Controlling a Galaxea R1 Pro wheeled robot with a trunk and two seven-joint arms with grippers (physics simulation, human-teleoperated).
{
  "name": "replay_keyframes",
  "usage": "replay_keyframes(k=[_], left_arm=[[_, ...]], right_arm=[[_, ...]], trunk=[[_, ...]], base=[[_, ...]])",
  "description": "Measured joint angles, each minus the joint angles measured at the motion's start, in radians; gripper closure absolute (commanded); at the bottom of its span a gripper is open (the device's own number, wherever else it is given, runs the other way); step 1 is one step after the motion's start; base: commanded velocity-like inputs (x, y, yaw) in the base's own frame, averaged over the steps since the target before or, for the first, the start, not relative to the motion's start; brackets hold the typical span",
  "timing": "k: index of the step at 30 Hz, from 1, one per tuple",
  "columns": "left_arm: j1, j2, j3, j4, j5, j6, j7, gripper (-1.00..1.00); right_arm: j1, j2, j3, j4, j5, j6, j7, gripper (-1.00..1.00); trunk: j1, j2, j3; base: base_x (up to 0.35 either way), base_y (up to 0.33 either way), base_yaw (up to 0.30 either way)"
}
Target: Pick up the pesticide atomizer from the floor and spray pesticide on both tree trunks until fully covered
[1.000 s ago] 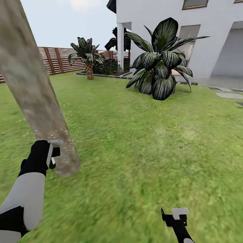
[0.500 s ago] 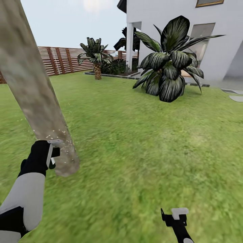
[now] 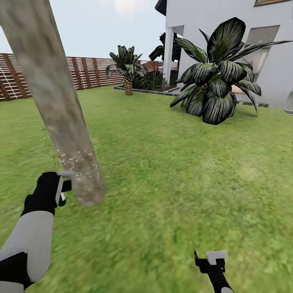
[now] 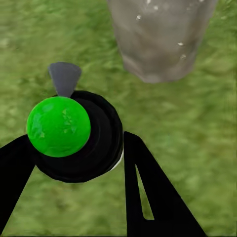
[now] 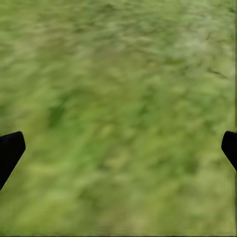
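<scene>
Left gripper (image 4: 74, 148) clamps atomizer (image 4: 79, 136) just beside trunk (image 3: 61, 118) | white specks (image 3: 79, 160) on bark | right gripper (image 5: 118, 143) spread wide over grass (image 5: 118, 98)

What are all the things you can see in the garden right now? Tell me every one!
Tree trunk: one, pale grey-tan, left, leaning in view.
Pesticide: white specks, low on the trunk.
Pesticide atomizer: one, black with green ball, between the left fingers.
Big bush: one, dark striped leaves, by the house.
Palm: one, small, near the fence.
Fence: reddish-brown slats, behind.
House: white, right.
Grass: green, everywhere.
Left gripper: beside the trunk.
Right gripper: open, over grass.
</scene>
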Motion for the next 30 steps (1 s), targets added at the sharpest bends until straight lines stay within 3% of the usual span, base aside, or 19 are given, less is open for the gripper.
replay_keyframes(k=[4, 7, 9, 12, 13, 15, 16, 17, 19, 21, 24, 25, 27, 30], left_arm=[[0.081, 0.011, -0.001, 0.000, 0.011, -0.012, -0.008, 1.00], [0.218, 0.011, -0.012, 0.011, 0.024, -0.187, -0.072, 1.00], [0.285, 0.020, -0.078, 0.017, 0.030, -0.259, -0.174, 1.00], [0.342, 0.083, -0.260, 0.026, 0.010, -0.380, -0.374, 1.00], [0.346, 0.100, -0.301, 0.047, 0.005, -0.426, -0.455, 1.00], [0.349, 0.124, -0.344, 0.098, -0.019, -0.492, -0.607, 1.00], [0.348, 0.131, -0.362, 0.112, -0.041, -0.518, -0.656, 1.00], [0.347, 0.141, -0.395, 0.131, -0.092, -0.568, -0.735, 1.00], [0.345, 0.148, -0.432, 0.152, -0.178, -0.651, -0.867, 1.00], [0.345, 0.148, -0.444, 0.159, -0.225, -0.685, -0.967, 1.00], [0.346, 0.144, -0.455, 0.159, -0.254, -0.695, -1.031, 1.00], [0.348, 0.140, -0.489, 0.159, -0.304, -0.696, -1.043, 1.00], [0.348, 0.139, -0.528, 0.159, -0.341, -0.699, -1.045, 1.00], [0.348, 0.136, -0.546, 0.160, -0.352, -0.701, -1.049, 1.00]], right_arm=[[0.000, 0.001, 0.000, 0.000, 0.000, 0.000, 0.000, -1.00], [0.000, 0.000, 0.000, -0.003, 0.000, 0.000, 0.001, -1.00], [0.000, 0.001, 0.009, -0.007, 0.005, 0.003, 0.003, -1.00], [0.000, 0.001, 0.085, -0.056, 0.077, 0.007, 0.007, -1.00], [0.000, 0.001, 0.099, -0.096, 0.116, 0.026, 0.008, -1.00], [0.000, 0.001, 0.112, -0.166, 0.233, 0.092, 0.042, -1.00], [0.000, 0.001, 0.116, -0.187, 0.285, 0.112, 0.083, -1.00], [0.000, -0.001, 0.121, -0.217, 0.365, 0.131, 0.188, -1.00], [-0.005, -0.004, 0.114, -0.268, 0.433, 0.149, 0.432, -1.00], [-0.030, -0.011, 0.109, -0.311, 0.447, 0.156, 0.603, -1.00], [-0.066, -0.014, 0.107, -0.358, 0.453, 0.160, 0.747, -1.00], [-0.078, -0.013, 0.106, -0.386, 0.454, 0.179, 0.831, -1.00], [-0.083, -0.013, 0.105, -0.400, 0.455, 0.199, 0.883, -1.00], [-0.085, -0.011, 0.106, -0.409, 0.458, 0.207, 0.900, -1.00]], trunk=[[0.000, 0.000, 0.000], [0.000, 0.000, 0.000], [0.000, 0.000, 0.000], [0.000, 0.000, 0.000], [0.000, 0.000, 0.000], [0.000, 0.000, 0.000], [0.000, 0.000, 0.000], [0.000, 0.000, 0.000], [0.000, 0.000, 0.000], [-0.001, 0.000, 0.000], [-0.001, 0.000, 0.000], [-0.001, 0.000, 0.000], [-0.001, 0.000, 0.000], [-0.001, 0.000, 0.000]], base=[[-0.337, 0.000, 0.000], [-0.338, 0.000, 0.000], [-0.338, 0.000, 0.000], [-0.338, 0.000, 0.000], [-0.333, 0.000, 0.000], [-0.309, 0.000, 0.000], [-0.282, 0.000, 0.000], [-0.253, 0.000, 0.000], [-0.137, 0.000, 0.000], [-0.039, 0.000, 0.000], [-0.010, 0.000, 0.000], [-0.002, 0.000, 0.000], [0.000, 0.000, 0.000], [0.000, 0.000, 0.000]])
